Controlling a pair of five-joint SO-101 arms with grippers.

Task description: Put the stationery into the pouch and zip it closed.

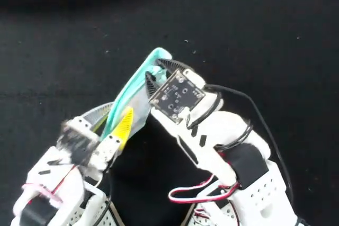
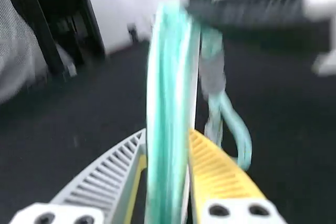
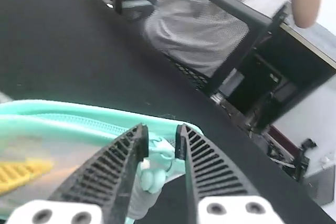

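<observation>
Both arms reach in from the near edge of the desk. The left fingers, one gray and one yellow, pinch the long edge of the green pouch. The right fingers squeeze the zipper pull at its far end. The pouch is held on edge between them. The black desk stretches wide beyond it.

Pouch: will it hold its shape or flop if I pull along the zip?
Likely floppy: the pouch looks thin and see-through, its edge curving between the left claw and right claw. Probably light: an edge pinch holds it upright. The zip pull's loop dangles, so it may swing.
</observation>
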